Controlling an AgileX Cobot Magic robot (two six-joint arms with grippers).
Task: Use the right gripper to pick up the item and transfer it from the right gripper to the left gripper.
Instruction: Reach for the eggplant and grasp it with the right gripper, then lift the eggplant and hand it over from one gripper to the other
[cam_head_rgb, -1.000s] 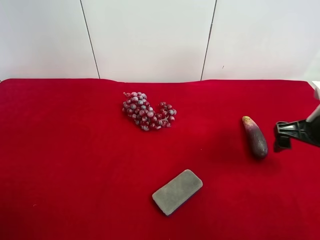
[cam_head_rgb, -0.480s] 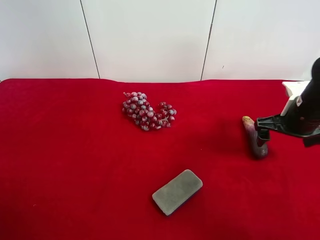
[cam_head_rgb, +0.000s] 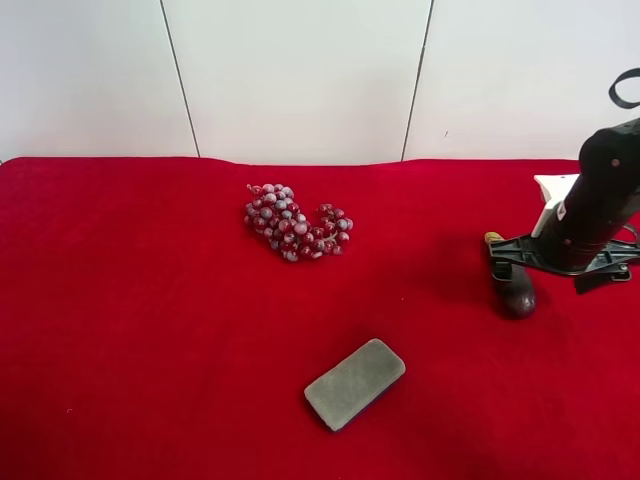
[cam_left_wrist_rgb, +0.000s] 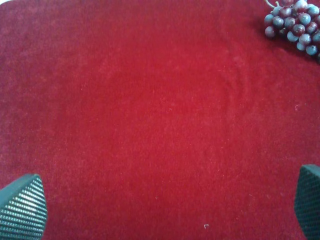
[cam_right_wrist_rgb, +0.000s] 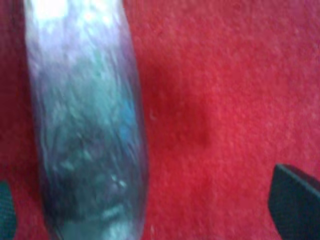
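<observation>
Right gripper, high view: its jaws stand wide apart and low over the eggplant, which lies on the red cloth near the view's right edge, stem end toward the white wall. Nothing is clamped. The pickup appears to be at the reach stage, with closing, lifting and the handover all left to do. A bunch of grapes, dusty red-purple and knobbly, and a flat grey block with rounded corners lie well apart from the eggplant.

Right wrist view: the eggplant lies between the two black fingertips, nearer one of them. Whether it touches that finger cannot be told. Its skin is smooth, glossy and dark purple, and its shape is a rounded cylinder. The cloth shows a fine, felt-like nap.

Left wrist view: the left gripper hangs over cloth, fingers apart and empty, with ribbed pads. The grapes sit at one corner.
</observation>
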